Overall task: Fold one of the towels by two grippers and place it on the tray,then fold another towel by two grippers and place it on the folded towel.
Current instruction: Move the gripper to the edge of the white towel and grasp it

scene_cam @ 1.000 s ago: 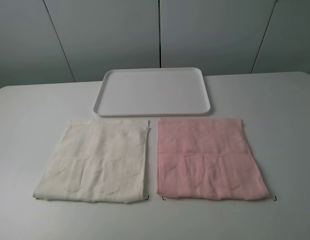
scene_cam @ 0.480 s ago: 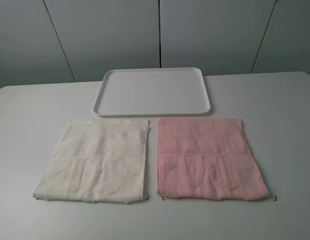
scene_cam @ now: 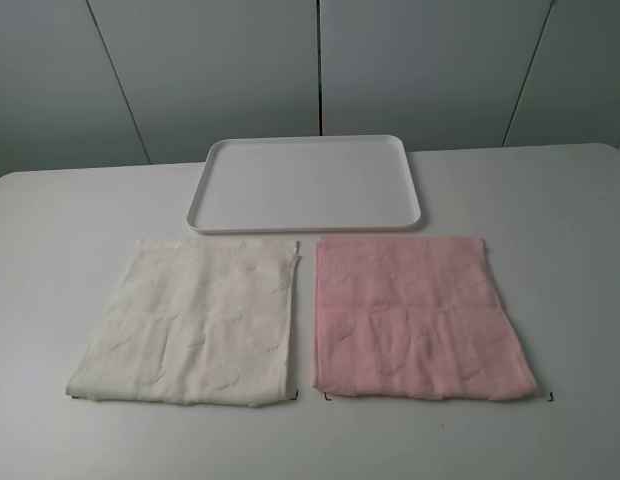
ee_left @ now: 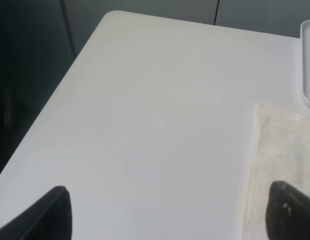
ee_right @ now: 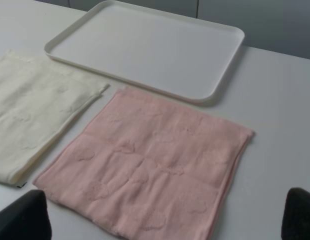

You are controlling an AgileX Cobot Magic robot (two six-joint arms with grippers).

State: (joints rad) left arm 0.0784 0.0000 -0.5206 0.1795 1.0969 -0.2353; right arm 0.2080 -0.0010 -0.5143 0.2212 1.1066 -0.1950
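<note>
Two towels, cream towel [scene_cam: 190,325] and pink towel [scene_cam: 420,320], lie flat near the tray [scene_cam: 300,226] for short transfer; left claw [ee_left: 172,212] and right claw [ee_right: 162,215] gape wide, empty.

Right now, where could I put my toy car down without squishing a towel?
The white tray is bare inside. The table is free left of the cream towel, right of the pink towel, and along the near edge. Between the towels, only a thin gap.

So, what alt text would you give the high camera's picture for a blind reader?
A cream towel and a pink towel lie flat side by side on a white table, an empty white tray behind them.
</note>
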